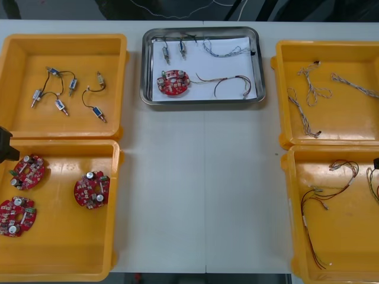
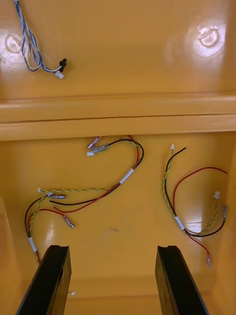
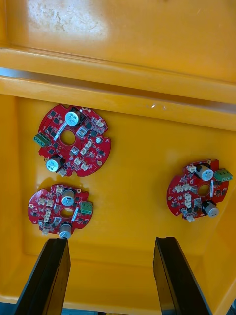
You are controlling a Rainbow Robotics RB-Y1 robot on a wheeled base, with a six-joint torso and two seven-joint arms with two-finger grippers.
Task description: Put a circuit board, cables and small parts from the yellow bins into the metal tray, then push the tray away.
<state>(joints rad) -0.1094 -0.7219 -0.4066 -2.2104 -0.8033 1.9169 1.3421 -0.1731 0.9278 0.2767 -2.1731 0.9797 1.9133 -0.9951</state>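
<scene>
Now, at the near edge of the desk (image 1: 201, 189), the left hand (image 3: 110, 242) hangs over the near left yellow bin (image 1: 59, 257), its two black fingers wide apart and holding nothing; three round red circuit boards (image 1: 92, 189) lie flat on that bin's floor, apart from one another. Across the desk, the right hand (image 2: 112, 248) hangs likewise over the near right yellow bin (image 1: 346, 260), fingers spread and empty, with red and yellow cables (image 1: 323, 201) loosely curled on the floor beyond them. Farther back, the far left yellow bin (image 1: 23, 53) holds small metal parts (image 1: 56, 89) joined to black leads, and the far right yellow bin (image 1: 349, 121) holds twisted blue and white cables (image 1: 308, 100). Between those two far bins sits the metal tray (image 1: 201, 31), white inside, near the desk's far edge. In it lie one circuit board (image 1: 173, 82), two metal pieces (image 1: 174, 50), a blue and white cable (image 1: 228, 49) and a red and yellow cable (image 1: 231, 83).
</scene>
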